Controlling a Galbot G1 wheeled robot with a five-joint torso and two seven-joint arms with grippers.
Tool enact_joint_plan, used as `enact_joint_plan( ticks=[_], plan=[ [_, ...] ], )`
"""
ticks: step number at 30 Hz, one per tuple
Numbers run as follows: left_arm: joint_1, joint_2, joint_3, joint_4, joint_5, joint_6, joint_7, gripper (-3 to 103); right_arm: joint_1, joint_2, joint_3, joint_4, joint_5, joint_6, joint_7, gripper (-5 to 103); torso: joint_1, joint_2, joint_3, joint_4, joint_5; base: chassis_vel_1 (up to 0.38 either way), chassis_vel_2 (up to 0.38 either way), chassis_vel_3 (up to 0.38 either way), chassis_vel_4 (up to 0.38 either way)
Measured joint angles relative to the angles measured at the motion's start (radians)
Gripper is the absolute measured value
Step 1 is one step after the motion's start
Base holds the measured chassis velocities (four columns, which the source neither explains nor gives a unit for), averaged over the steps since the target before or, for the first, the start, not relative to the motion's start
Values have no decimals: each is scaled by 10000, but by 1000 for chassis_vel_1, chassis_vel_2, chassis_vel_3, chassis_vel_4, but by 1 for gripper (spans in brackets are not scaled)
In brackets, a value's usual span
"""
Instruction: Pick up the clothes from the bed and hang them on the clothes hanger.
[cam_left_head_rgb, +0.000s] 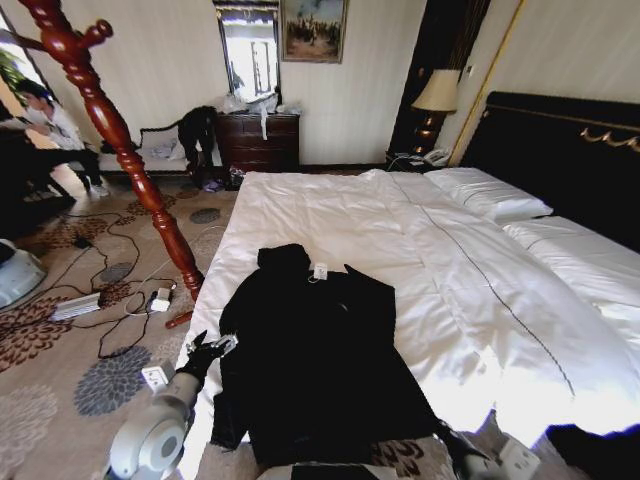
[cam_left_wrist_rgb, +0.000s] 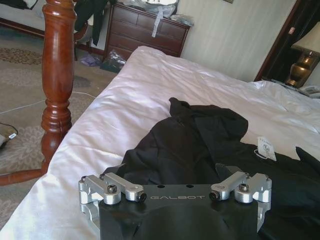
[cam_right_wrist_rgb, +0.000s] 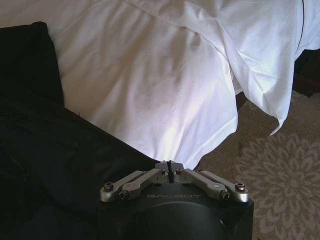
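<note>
- Left gripper (cam_left_head_rgb: 207, 352) sits at the near left edge of the bed (cam_left_head_rgb: 330, 215), at the left hem side of the coat (cam_left_head_rgb: 315, 350). Left wrist view: gripper (cam_left_wrist_rgb: 175, 172) has its linkage arms swung far apart, so jaws wide, nothing between them. Black fabric lies right ahead of it; contact can't be confirmed.
- Right gripper (cam_left_head_rgb: 450, 440) is low at the middle of the bed's near edge, by the coat's right hem. Right wrist view: gripper (cam_right_wrist_rgb: 170, 162) has fingertips (cam_right_wrist_rgb: 166, 165) pressed together at the centre, jaws fully closed. Coat's right hem corner is pinched there; tips sit over the line where coat (cam_right_wrist_rgb: 45, 150) meets duvet (cam_right_wrist_rgb: 160, 85).
- Coat lies flat on the near half of the duvet, collar toward the far side of the bed, hem at the near edge. White label (cam_left_head_rgb: 320, 271) at the collar, also seen in the left wrist view (cam_left_wrist_rgb: 265, 148).
- Coat stand (cam_left_head_rgb: 120, 140) is on the carpet (cam_left_head_rgb: 60, 340) left of the bed, just beside its edge, leaning in the head view. Its pole (cam_left_wrist_rgb: 57, 75) is near the left gripper's side; nothing hangs on it.
- Cables (cam_left_head_rgb: 110, 290) lie on the carpet near the stand's base.
</note>
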Motion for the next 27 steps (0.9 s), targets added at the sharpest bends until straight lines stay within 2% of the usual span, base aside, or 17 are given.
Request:
enact_joint_plan(
  ticks=[4,7,8,10,12,13,15,16,17,18,21,22,23,24,25,26,27],
  plan=[
    [11,56,5,16,14,0,0,100,773,-103,5,-617,-255,-5,-53,-2,0,0,0,3,3,0,0,0,0],
    [100,183,-141,16,14,16,-8,100,1359,-371,-19,-644,-369,17,117,14,1,-1,2,6,5,0,0,0,0],
    [100,183,-141,16,14,16,-8,100,1359,-371,-19,-644,-369,17,117,14,1,-1,2,6,5,0,0,0,0],
    [135,242,-241,16,11,26,-27,100,1271,-633,85,5,-667,-27,313,20,0,-1,1,3,0,0,0,0,0],
    [143,253,-267,36,10,40,-44,100,1055,-949,282,311,-922,-247,534,31,0,-1,1,2,-2,0,0,0,0],
    [143,253,-267,36,10,40,-44,100,1055,-949,282,311,-922,-247,534,31,0,-1,1,2,-2,0,0,0,0],
    [145,231,-251,42,10,74,-60,100,928,-1467,677,382,-994,-445,733,41,-1,0,1,-2,-1,0,0,0,0],
    [145,217,-213,42,10,103,-68,100,1050,-1867,975,381,-797,-536,743,41,-1,0,0,-5,1,0,0,0,0],
    [144,216,-163,38,10,129,-79,100,1352,-2266,1163,381,-461,-573,660,47,-1,0,0,-3,1,0,0,0,0],
    [144,216,-163,38,10,129,-79,100,1352,-2266,1163,381,-461,-573,660,47,-1,0,0,-3,1,0,0,0,0],
    [177,360,12,12,70,177,-98,100,3544,-3900,459,32,1179,-646,-364,63,-1,-1,1,9,1,0,0,0,0],
    [177,360,12,12,70,177,-98,100,3544,-3900,459,32,1179,-646,-364,63,-1,-1,1,9,1,0,0,0,0],
    [91,462,125,41,75,203,-101,100,4251,-4260,147,-360,1457,-646,-926,69,0,-1,1,13,6,0,0,0,0],
    [-223,723,446,173,50,279,-119,100,5507,-4885,-456,-1240,1611,-645,-2398,74,0,-2,2,10,3,0,0,0,0],
    [-266,793,502,212,61,291,-126,100,6181,-5116,-931,-1701,1614,-652,-3159,80,2,-2,2,-6,-7,0,0,0,0],
    [-227,834,508,227,62,303,-136,100,7110,-5282,-1702,-2256,1598,-722,-4045,80,4,-2,3,-9,-10,0,0,0,0],
    [-227,834,508,227,62,303,-136,100,7110,-5282,-1702,-2256,1598,-722,-4045,80,4,-2,3,-9,-10,0,0,0,0]
  ],
)
